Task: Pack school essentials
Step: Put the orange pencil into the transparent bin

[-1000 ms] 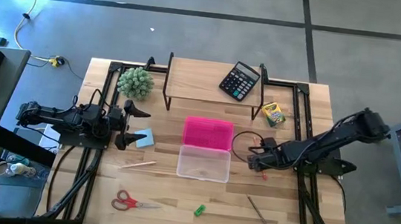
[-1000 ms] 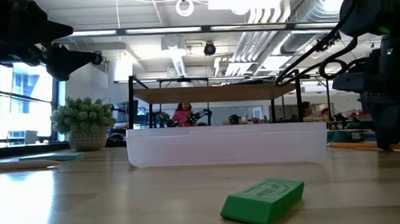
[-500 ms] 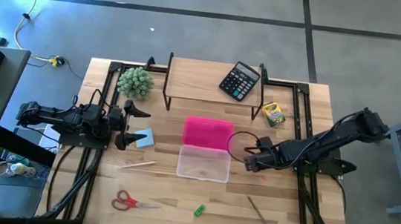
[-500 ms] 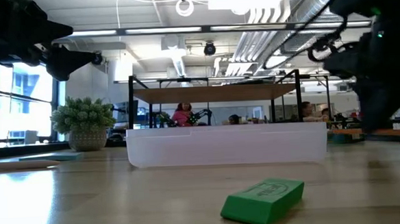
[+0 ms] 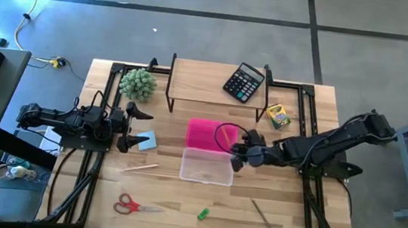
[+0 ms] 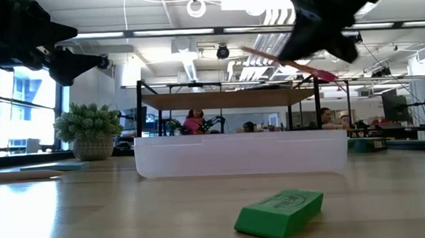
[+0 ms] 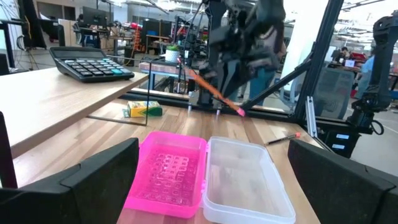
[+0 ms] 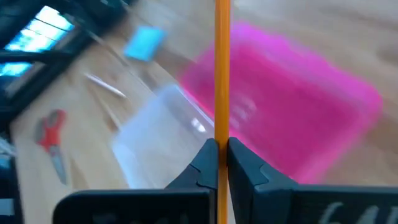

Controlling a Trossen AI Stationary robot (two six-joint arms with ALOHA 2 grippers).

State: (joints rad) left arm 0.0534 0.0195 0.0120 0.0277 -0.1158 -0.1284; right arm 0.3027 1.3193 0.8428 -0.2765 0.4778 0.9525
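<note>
Right gripper (image 8: 217, 155) is clamped on an orange pencil (image 8: 221, 68), carried in the air at the right edge of the open case (image 5: 208, 165): clear tray in front, pink half (image 5: 212, 134) behind. In the low view the pencil (image 6: 286, 63) is seen tilted, well above the tray wall. Grip sits near mid-length, so both ends stick out well past the fingers.

Handling, as judged: pencil is light, stiff, thin and round, so it can be expected to roll or pivot in a two-finger pinch. The mid-length grip should cut the swing. A low release along the tray's long axis is advised, or an end may catch on the rim.

Left gripper (image 5: 133, 125) is parked at the left side, fingers apart, nothing held, next to the blue notepad (image 5: 146, 140).

Not yet packed:
- pale pencil (image 5: 140, 167), left of tray
- scissors (image 5: 131, 206), front left
- green piece (image 5: 202, 214), front centre
- second pencil (image 5: 264, 217), front right
- crayon box (image 5: 277, 116), back right

Calculator (image 5: 244, 82) and plant ball (image 5: 138, 83) are at the back.
</note>
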